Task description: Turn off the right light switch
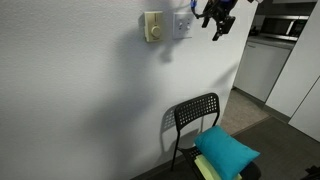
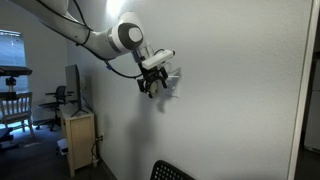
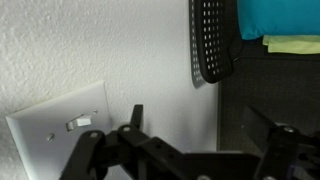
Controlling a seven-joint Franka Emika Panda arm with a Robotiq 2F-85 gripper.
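Note:
The white switch plate [image 1: 182,24] is mounted high on the white wall, just right of a cream-yellow plate with a round knob [image 1: 152,27]. In the wrist view the white plate [image 3: 50,128] sits at the lower left, with a small toggle [image 3: 78,122] showing. My gripper [image 1: 218,18] hangs close to the wall, just right of the white plate and apart from it. It also shows in an exterior view [image 2: 152,84], next to the plate [image 2: 172,80]. In the wrist view the jaws [image 3: 200,125] are open and empty, with bare wall between the fingers.
A black perforated chair [image 1: 195,118] stands against the wall below, with a teal cushion [image 1: 226,152] on its seat; both show in the wrist view [image 3: 212,40]. Kitchen cabinets [image 1: 265,65] lie beyond the wall's corner. A small cabinet [image 2: 80,138] stands by the wall.

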